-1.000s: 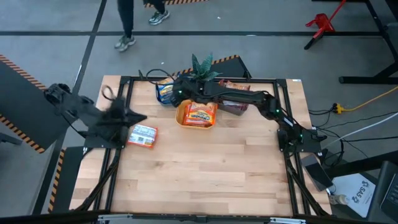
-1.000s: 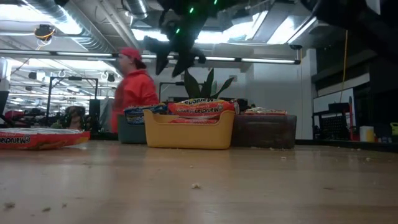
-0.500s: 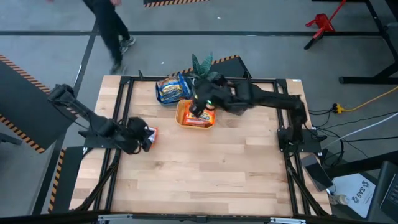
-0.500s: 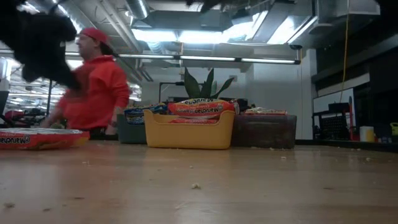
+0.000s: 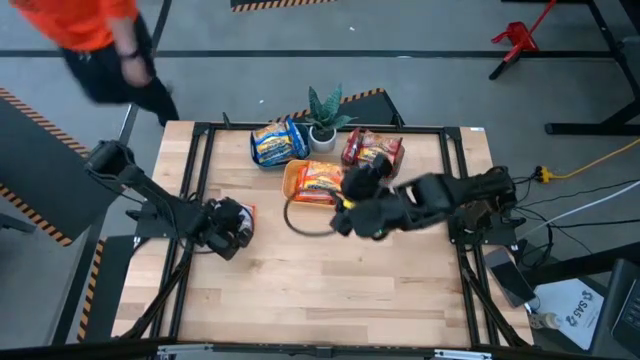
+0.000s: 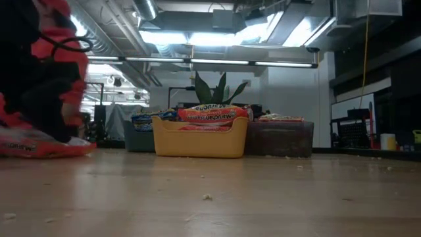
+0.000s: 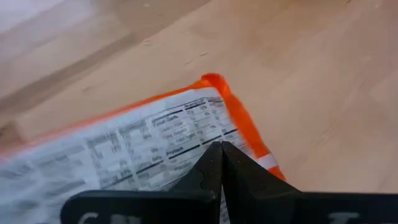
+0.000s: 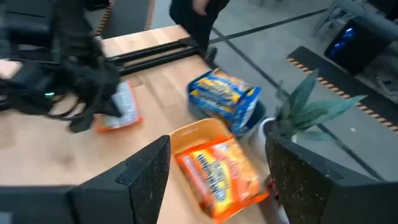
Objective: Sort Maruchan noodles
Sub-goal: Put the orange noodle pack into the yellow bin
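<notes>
One loose orange-and-white Maruchan packet lies flat on the table's left part. Its white label face fills the lower left of the left wrist view. My left gripper hovers over it, shut, fingertips together above the label. My right gripper is open, just near of the orange bin, and holds nothing. Its fingers frame that bin's orange packets. Yellow-and-blue packets fill the teal bin. Red packets sit in the grey bin. My left gripper's shut fingertips point down at the packet's white label face, near its orange sealed edge. I cannot tell whether they touch it. The packet stays flat on the table.
A potted plant stands at the far edge between the bins. A black cable loop hangs by my right arm. A person in orange moves beyond the far left corner. The near half of the wooden table is bare.
My right gripper has drawn back from over the teal bin, past the orange bin, toward the near-right. My left gripper has moved right and down onto the spot above the loose packet. The person has walked left behind the table.
</notes>
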`<action>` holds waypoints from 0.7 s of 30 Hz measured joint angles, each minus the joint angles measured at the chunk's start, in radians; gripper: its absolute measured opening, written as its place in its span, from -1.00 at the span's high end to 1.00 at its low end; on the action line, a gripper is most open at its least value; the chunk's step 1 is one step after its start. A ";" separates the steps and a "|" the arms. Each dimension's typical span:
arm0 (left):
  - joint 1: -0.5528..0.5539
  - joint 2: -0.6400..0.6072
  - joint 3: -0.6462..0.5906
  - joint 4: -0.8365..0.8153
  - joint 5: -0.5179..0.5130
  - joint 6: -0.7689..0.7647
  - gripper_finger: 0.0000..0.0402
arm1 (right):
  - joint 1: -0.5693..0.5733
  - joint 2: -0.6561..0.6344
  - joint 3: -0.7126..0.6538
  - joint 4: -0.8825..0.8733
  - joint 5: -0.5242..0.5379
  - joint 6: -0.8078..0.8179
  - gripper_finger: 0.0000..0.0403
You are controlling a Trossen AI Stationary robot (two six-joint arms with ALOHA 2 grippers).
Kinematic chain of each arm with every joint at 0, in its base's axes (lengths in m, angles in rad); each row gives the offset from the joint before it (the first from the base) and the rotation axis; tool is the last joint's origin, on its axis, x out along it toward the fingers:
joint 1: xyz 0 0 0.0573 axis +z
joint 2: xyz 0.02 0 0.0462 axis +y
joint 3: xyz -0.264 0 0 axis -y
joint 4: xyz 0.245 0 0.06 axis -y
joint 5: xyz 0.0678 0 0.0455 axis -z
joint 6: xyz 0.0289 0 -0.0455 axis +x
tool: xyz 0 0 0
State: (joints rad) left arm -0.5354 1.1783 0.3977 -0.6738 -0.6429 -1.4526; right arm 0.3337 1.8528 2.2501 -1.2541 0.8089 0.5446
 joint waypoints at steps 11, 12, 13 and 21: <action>-0.017 0.101 -0.003 0.403 -0.004 0.100 1.00 | 0.235 0.039 -0.001 -0.091 -0.012 0.310 -0.23; -0.014 0.113 -0.003 0.444 -0.004 0.114 1.00 | 0.254 0.045 -0.001 -0.091 0.005 0.337 -0.23; -0.010 0.127 -0.003 0.481 -0.007 0.128 1.00 | 0.273 0.048 0.000 -0.089 0.022 0.363 -0.23; 0.045 0.356 0.001 0.896 -0.021 0.250 1.00 | 0.382 0.068 -0.077 -0.080 0.097 0.524 -0.23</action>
State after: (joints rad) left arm -0.4906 1.5347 0.3991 0.2220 -0.6641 -1.2024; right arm 0.7161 1.9210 2.1731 -1.3336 0.9059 1.0690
